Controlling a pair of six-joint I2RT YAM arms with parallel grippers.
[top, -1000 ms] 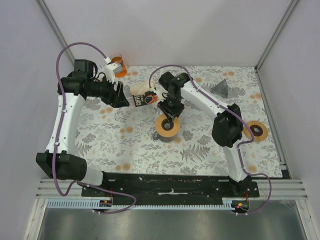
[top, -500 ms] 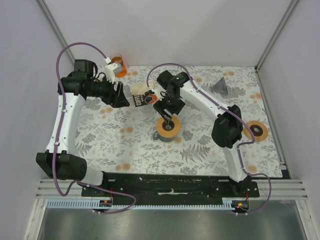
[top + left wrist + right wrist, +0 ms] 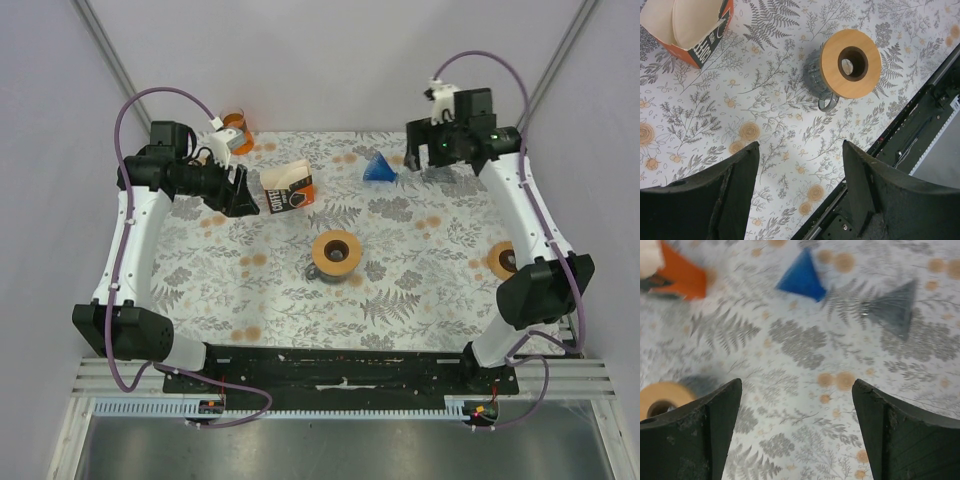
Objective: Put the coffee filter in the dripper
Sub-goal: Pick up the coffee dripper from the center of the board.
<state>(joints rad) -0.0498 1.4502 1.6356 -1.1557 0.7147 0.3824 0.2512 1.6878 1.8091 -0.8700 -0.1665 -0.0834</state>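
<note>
Filter box (image 3: 700, 42) holds white filters (image 3: 675, 20). 1 dripper (image 3: 847, 62) on table (image 3: 785, 120). 2 cones: blue cone (image 3: 801, 277), grey cone (image 3: 892, 307). Left claw (image 3: 800, 150), right claw (image 3: 796, 387) both released, empty.

Floral tablecloth (image 3: 420, 290), orange cup (image 3: 240, 129)

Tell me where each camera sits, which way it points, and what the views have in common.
Top external: above and behind the bases, looking down on the table; left arm and right arm show.
Left wrist: on its arm, looking down at the coffee filter box and wood-ringed mug; left fingers frame the bottom.
Right wrist: far right, looking down at a blue cone and grey cone; right fingers show below.
Shared: all three show the mug.
</note>
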